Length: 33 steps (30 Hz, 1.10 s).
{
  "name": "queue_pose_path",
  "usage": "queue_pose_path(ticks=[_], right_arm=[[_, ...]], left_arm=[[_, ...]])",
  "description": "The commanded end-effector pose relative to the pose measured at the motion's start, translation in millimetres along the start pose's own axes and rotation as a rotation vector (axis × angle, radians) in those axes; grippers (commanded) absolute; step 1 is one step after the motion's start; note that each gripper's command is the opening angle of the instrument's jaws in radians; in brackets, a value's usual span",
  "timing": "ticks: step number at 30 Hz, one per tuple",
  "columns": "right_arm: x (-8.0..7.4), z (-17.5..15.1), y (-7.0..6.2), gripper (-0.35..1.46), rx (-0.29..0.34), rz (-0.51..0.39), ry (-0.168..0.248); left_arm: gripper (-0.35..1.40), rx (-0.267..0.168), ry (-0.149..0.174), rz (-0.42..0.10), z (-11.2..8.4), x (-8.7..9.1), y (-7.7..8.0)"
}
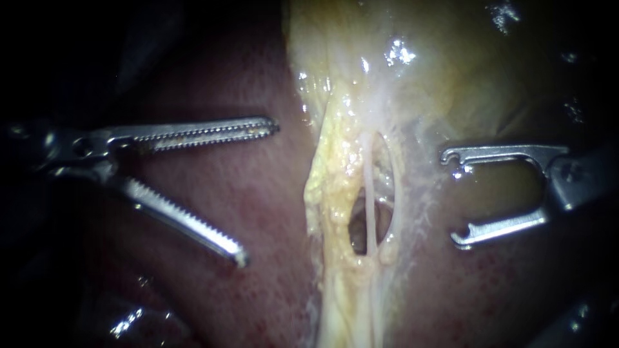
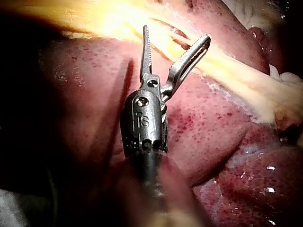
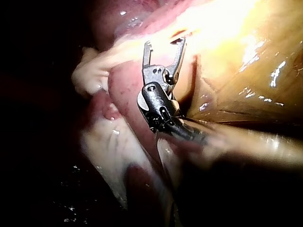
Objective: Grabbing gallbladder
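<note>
We hold both end effectors wide and empty, left instrument [image 1: 259, 192] at frame left, right instrument [image 1: 450, 198] at frame right, flanking the gallbladder [image 1: 464, 84] so either can grab.

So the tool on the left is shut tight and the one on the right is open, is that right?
Not quite. The left instrument is open too, spread wide over the liver with nothing held in it. The endoscope view shows this clearly. The right instrument is open, just as you said.
</note>
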Motion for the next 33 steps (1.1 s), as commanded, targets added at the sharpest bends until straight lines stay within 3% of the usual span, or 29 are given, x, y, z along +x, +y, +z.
queue_pose_path(ticks=[1, 13, 27, 33], right_arm=[[0.0, 0.0, 0.0, 0.59, 0.0, 0.0, 0.0], [0.0, -0.1, 0.0, 0.59, 0.0, 0.006, 0.0], [-0.1, -0.1, 0.0, 0.59, 0.0, 0.006, 0.0], [-0.1, -0.1, 0.0, 0.59, 0.0, 0.012, 0.0]], left_arm=[[0.83, -0.003, 0.005, -0.01, 0.2, 0.2, 0.3], [0.61, -0.059, 0.057, -0.133, 3.2, 2.8, 2.7], [0.41, -0.082, 0.096, -0.205, 4.9, 5.1, 3.4], [0.16, -0.1, 0.098, -0.253, 5.2, 5.3, 4.1]])
